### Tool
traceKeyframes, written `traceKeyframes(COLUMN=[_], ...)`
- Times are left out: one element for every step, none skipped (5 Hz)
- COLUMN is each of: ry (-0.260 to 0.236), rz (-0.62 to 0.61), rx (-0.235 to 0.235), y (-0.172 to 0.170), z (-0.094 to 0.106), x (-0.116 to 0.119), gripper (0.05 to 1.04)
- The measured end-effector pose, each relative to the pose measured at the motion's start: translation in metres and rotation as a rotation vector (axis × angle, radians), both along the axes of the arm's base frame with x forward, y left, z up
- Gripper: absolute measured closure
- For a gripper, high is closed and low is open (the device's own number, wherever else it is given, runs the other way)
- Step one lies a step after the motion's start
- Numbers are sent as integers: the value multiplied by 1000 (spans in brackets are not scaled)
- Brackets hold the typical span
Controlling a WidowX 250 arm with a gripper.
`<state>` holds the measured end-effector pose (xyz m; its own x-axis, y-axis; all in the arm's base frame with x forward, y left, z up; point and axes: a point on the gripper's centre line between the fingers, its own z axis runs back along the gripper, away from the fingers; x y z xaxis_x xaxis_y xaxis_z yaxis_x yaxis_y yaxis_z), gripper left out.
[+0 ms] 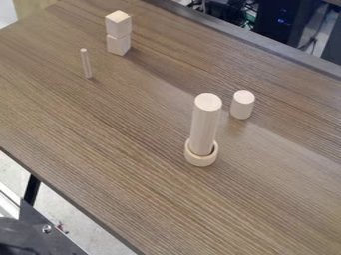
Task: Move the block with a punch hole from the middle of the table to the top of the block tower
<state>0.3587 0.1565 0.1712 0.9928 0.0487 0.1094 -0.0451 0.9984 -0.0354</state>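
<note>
Camera view: table (100,149) seen aslant. Gripper: you can't tell whether open, closed or loaded. Rod (205,124) upright, mid-table. Two-cube tower (118,32) well apart, far left. Stub (242,104) upright, far right of rod. Ring (201,160), likely your punch-hole block, flat around rod's foot, hole axis vertical; bearing from gripper unclear. You'd probably lift straight up past rod's top, then carry far left. Peg (86,63) upright, near-left of tower.

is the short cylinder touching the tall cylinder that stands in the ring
Apart. In the camera view, bare tabletop shows between the short cylinder and the tall cylinder, right down to the ring around its base.
</note>
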Motion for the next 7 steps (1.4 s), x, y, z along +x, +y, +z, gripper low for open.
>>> traceKeyframes(ry=[17,44,74,89,100,109,103], rz=[44,59,58,56,56,58,61], rx=[-5,-13,-19,-25,-20,-18,-15], y=[15,25,30,33,37,38,40], z=[-4,-15,-31,-37,-43,-46,-45], x=[0,3,10,16,19,19,20], gripper=[502,502,502,502,502,502,502])
